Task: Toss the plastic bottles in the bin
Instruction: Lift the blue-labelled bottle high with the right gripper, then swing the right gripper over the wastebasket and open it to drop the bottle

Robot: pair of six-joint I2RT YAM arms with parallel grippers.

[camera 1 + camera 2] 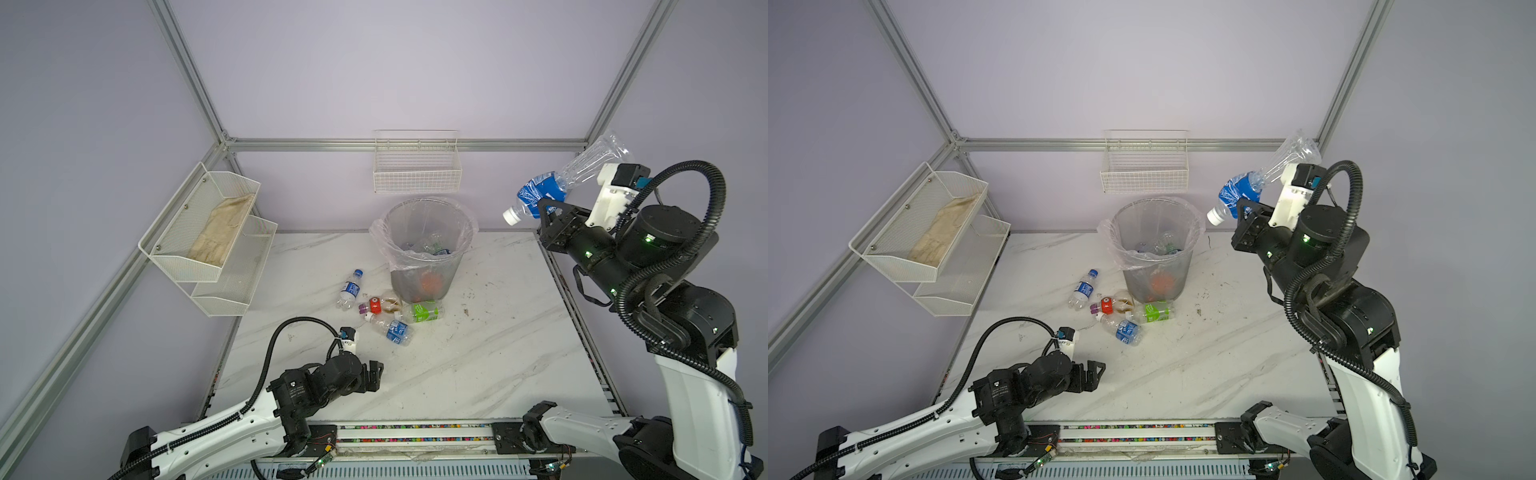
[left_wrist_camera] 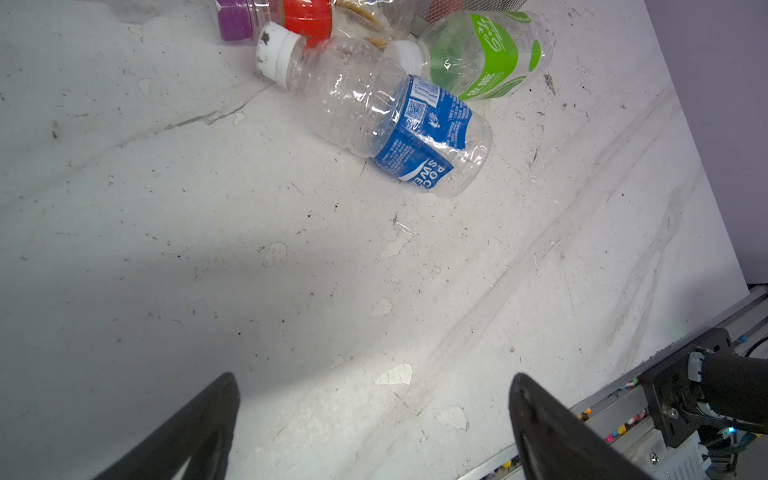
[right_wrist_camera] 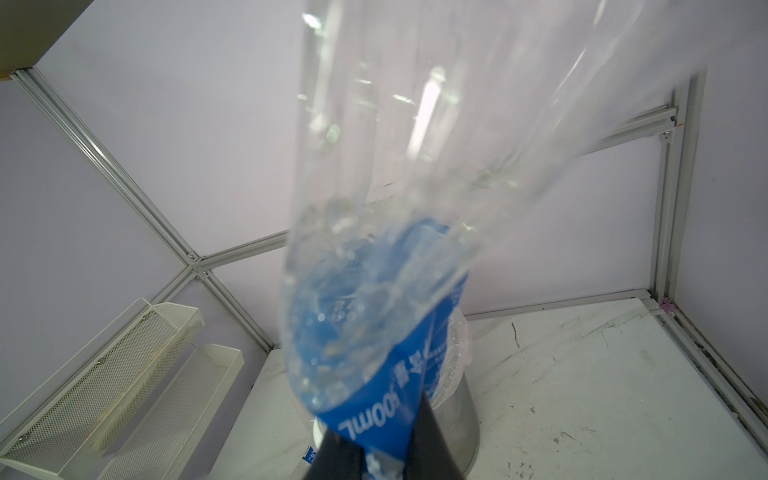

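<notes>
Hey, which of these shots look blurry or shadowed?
Right wrist view: the bottle fills the frame, smeared and out of focus. Left wrist view: sharp, but a broad shadow falls across the table near the fingers. Both top views: even light, no glare.

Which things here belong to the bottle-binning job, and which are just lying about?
Job:
- crushed clear plastic bottle with blue label, gripped by the right tool
- four small plastic bottles lying on the marble tabletop
- round grey mesh bin with clear liner, bottles already inside

Lying about:
- white wire wall basket
- white two-tier mesh shelf
- beige cloth in its upper tier
</notes>
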